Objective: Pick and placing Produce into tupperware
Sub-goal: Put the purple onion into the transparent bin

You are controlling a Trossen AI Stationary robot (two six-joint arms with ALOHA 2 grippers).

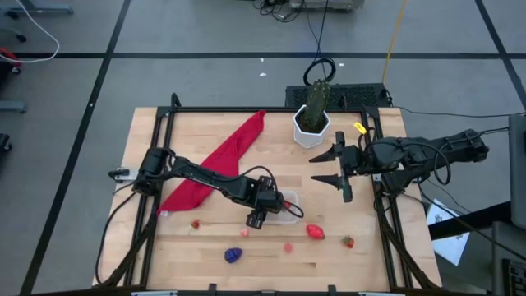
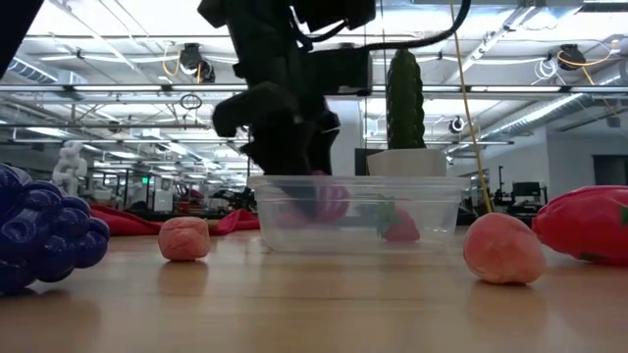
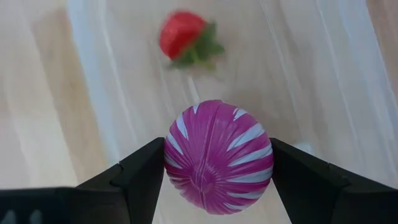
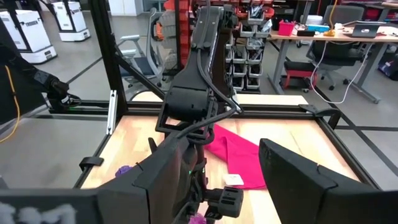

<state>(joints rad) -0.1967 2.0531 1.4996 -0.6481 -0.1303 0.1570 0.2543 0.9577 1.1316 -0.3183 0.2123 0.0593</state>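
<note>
A purple ball with white stripes [image 3: 217, 155], one piece of the produce, sits between the fingers of my left gripper [image 3: 217, 168], which is shut on it. The gripper [image 1: 261, 212] hangs over the left end of the clear tupperware [image 1: 288, 205]. In the low view the ball [image 2: 329, 201] is down between the tupperware's walls [image 2: 442, 211]. A toy strawberry [image 3: 185, 37] lies on the tupperware's floor. My right gripper [image 1: 339, 171] waits open, raised above the table's right side. My left gripper pinches the striped ball between its two fingers, one pad on each opposite side [image 3: 169, 163]. The fingers come from above, slanting down into the tupperware. The ball is below the tupperware's rim; whether it touches the floor I cannot tell.
Loose produce lies near the front edge: purple grapes [image 1: 233, 255], a red pepper [image 1: 315, 232], a strawberry [image 1: 348, 241] and small pink and red pieces [image 1: 288, 247]. A long red cloth [image 1: 218, 160] lies at the left. A white pot with a cactus [image 1: 312, 123] stands at the back.
</note>
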